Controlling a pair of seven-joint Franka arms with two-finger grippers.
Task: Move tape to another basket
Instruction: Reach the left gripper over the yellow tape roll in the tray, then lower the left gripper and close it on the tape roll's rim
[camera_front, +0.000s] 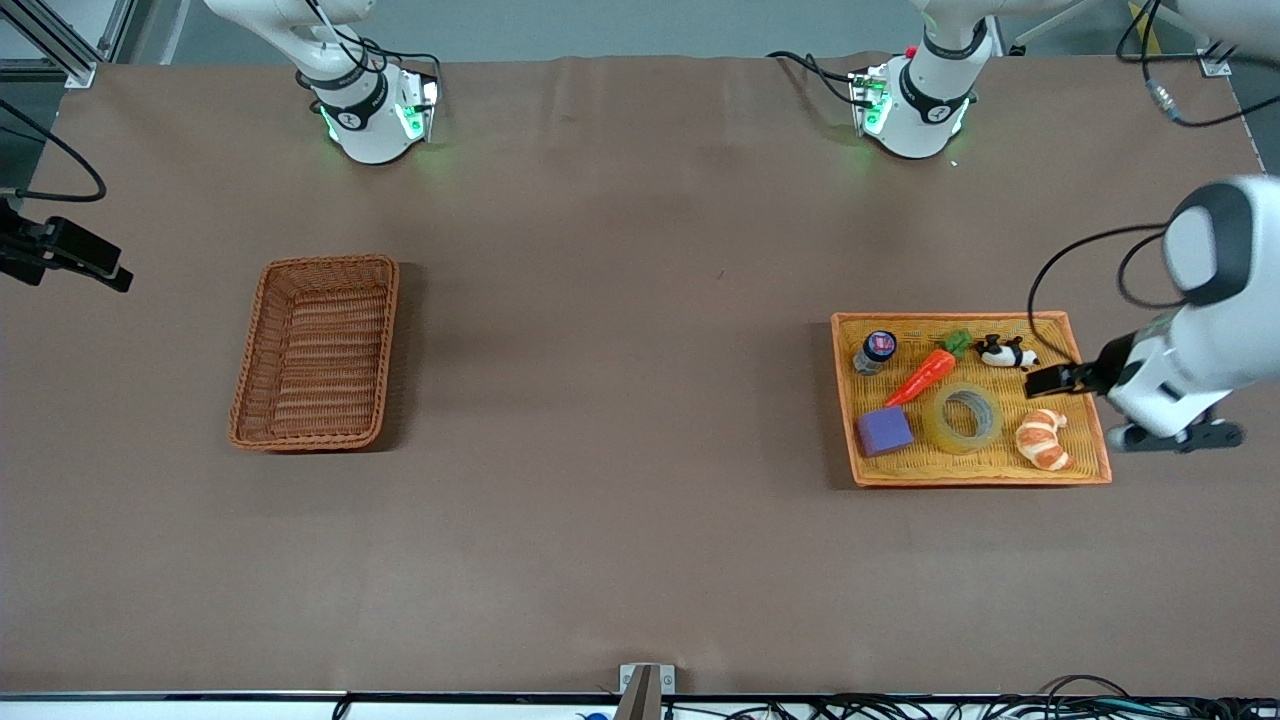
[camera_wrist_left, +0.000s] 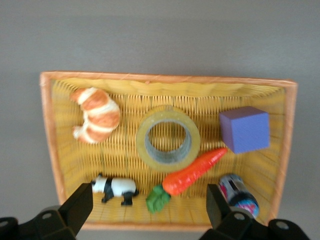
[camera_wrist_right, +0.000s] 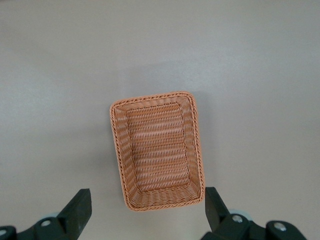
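Judging the tape (camera_front: 964, 417) light, stiff and slick (lying flat in the tray (camera_front: 1085, 472), croissant (camera_front: 1043, 439) at its three o'clock), I'd pinch its ring wall. Left gripper (camera_wrist_left: 147, 210) hovers over the tray, fingers wide; right gripper (camera_wrist_right: 148, 212) waits over the table near the basket (camera_front: 315, 352), fingers wide too.

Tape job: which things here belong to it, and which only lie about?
Belong: tape in the yellow tray; basket toward the right arm's end; left gripper, open over the tray; right gripper, open above the basket.

Lying about, all in the tray: croissant, carrot, panda, purple cube, small bottle.
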